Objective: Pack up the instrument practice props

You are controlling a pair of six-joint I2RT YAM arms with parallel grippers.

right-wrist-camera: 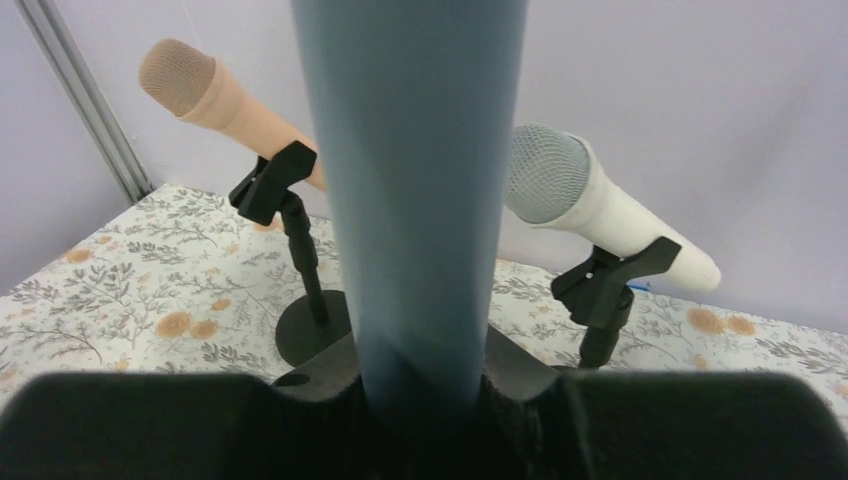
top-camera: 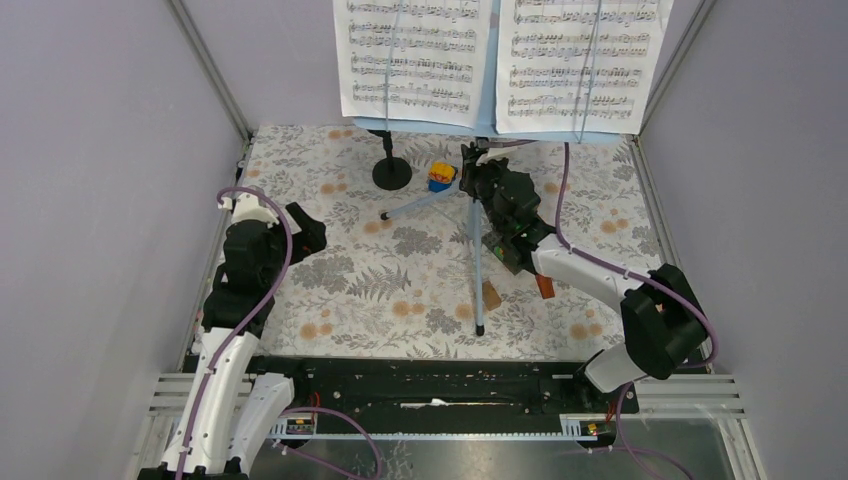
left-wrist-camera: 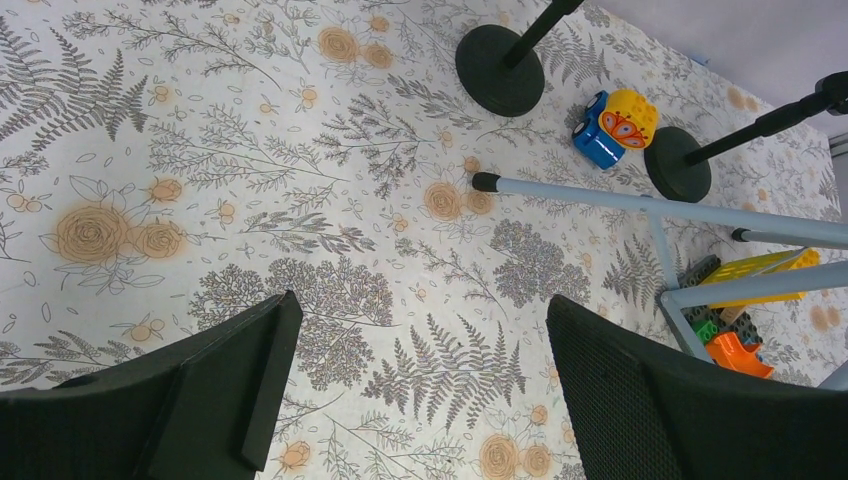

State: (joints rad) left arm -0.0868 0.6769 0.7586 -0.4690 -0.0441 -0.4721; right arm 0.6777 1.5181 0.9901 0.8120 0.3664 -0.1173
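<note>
The light-blue music rack stands at the back of the table, with two white sheet-music pages on its desk and its tripod legs spread on the floral cloth. My right gripper is shut on the rack's upright pole, which fills its jaws. Behind the pole, a pink microphone and a white microphone each rest in a black round-based holder. My left gripper is open and empty over bare cloth at the left; its fingers are wide apart.
A blue-and-yellow toy block sits between the holder bases. More colourful blocks lie under the tripod legs. Small brown wooden blocks lie near the front leg. Grey walls enclose the table on three sides.
</note>
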